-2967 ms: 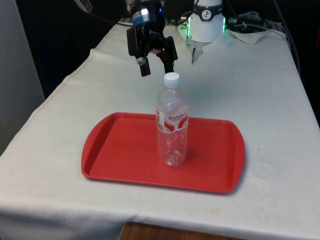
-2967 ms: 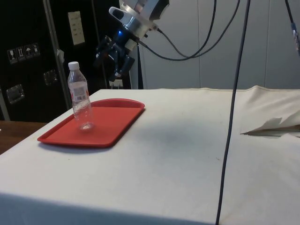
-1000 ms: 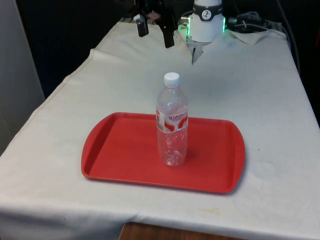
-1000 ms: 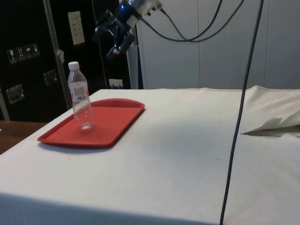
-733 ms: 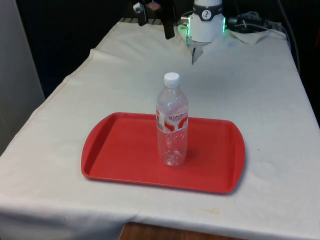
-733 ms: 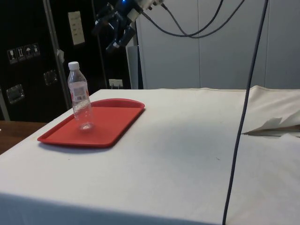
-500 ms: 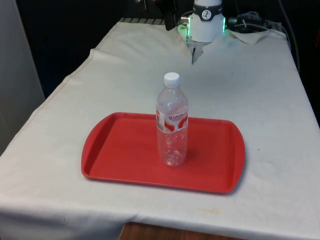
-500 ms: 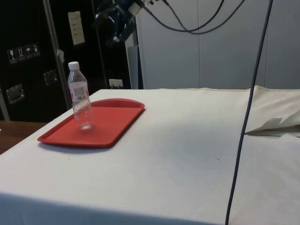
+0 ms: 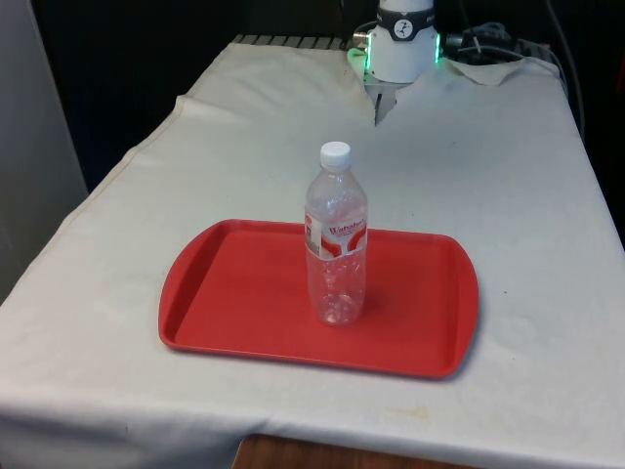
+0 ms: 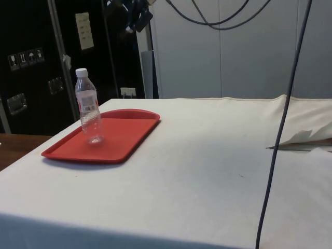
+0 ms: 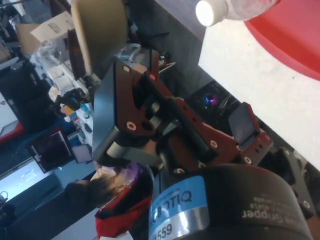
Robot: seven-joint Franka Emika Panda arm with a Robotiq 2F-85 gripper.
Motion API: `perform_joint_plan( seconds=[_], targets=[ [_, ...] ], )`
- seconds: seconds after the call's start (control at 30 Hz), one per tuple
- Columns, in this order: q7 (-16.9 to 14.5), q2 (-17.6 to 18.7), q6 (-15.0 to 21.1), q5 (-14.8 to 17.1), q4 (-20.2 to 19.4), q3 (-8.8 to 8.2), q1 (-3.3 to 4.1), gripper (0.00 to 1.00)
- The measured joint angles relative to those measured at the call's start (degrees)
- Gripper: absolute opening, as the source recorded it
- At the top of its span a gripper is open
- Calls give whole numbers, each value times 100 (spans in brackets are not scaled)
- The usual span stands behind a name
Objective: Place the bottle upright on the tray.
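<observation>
Clear plastic, glossy red plastic, matt cloth.

The bottle [image 9: 337, 244] is clear, thin plastic, crinkled in its lower half, with a smooth white plastic cap [image 9: 335, 152] and a glossy printed label [image 9: 335, 237]. The tray [image 9: 234, 293] is smooth red plastic with a soft sheen. The worktop [image 9: 488, 176] wears a matt off-white cloth, faintly creased; bare brown wood [image 9: 322, 454] shows under its edge at 6 o'clock. The claw [image 11: 197, 135] is matt dark plastic.

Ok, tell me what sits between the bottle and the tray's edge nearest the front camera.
Nothing. In the front view the bottle stands upright on the red tray, and the stretch from its base to the near rim is bare red tray floor.
</observation>
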Motion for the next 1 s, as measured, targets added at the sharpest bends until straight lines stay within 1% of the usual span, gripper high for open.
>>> perform_joint_plan(
  seconds=[0.47, 0.73, 0.83, 1.0],
  targets=[
    [-6, -378, -6, 0, -80, 6, 0, 100],
    [-120, -596, 69, -6, -166, 103, 0, 100],
    [-132, -619, 92, -6, -178, 115, 0, 100],
    [-212, -751, 183, -6, -218, 206, 0, 100]
  ],
)
